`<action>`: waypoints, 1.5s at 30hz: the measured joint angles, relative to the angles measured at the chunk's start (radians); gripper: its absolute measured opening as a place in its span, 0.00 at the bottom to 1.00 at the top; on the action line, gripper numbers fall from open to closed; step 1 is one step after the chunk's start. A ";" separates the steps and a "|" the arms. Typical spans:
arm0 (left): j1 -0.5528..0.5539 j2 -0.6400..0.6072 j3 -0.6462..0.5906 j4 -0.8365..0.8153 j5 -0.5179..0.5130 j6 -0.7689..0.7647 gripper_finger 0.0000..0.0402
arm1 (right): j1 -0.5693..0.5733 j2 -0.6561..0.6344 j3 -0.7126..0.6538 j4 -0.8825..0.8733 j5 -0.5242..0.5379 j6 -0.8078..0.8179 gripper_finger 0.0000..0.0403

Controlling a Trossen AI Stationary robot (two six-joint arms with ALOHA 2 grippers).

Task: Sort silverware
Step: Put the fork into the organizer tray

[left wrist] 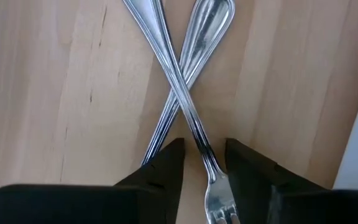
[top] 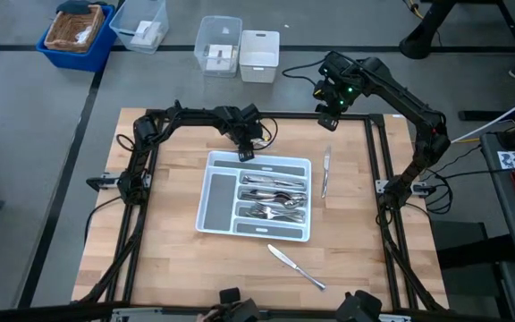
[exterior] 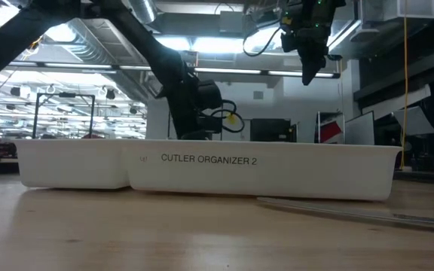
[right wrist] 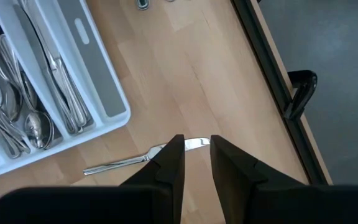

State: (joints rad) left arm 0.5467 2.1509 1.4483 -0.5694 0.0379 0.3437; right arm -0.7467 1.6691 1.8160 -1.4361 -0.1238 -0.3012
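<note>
My left gripper (left wrist: 204, 146) is open, low over the wood just off the white tray's (top: 206, 192) far edge. Under it lie two crossed pieces of silverware: a fork (left wrist: 194, 127), whose neck runs between my fingers with its tines nearest the camera, and a second piece (left wrist: 205, 31) under it. My right gripper (right wrist: 197, 143) hangs open and high above the table's far right (top: 329, 112), over a knife right of the tray. A knife (top: 295, 266) lies near the front edge. Several pieces (top: 275, 192) fill the tray's right compartments.
The tray's large left compartment (top: 220, 197) shows only its grey floor. A black frame (top: 378, 161) runs round the table. Clear bins (top: 219, 45) and a blue bin (top: 77, 34) stand on the floor beyond the far edge.
</note>
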 joint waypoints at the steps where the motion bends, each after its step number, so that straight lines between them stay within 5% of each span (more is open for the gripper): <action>1: 0.002 0.000 0.000 0.001 0.000 0.008 0.26 | 0.000 0.000 0.000 0.000 0.000 0.000 0.20; 10: 0.027 -0.004 -0.002 0.003 0.008 0.030 0.03 | 0.000 0.000 0.000 -0.001 0.000 0.000 0.20; 32: 0.010 -0.234 -0.005 -0.020 0.042 -0.056 0.02 | 0.000 -0.062 0.000 -0.134 -0.006 0.210 0.20; 45: -0.209 -0.313 -0.005 -0.015 0.339 -0.217 0.03 | 0.001 -0.105 -0.062 -0.084 0.089 0.445 0.20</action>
State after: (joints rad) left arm 0.3380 1.8381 1.4438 -0.5847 0.3766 0.1270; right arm -0.7460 1.5645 1.7536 -1.5198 -0.0348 0.1438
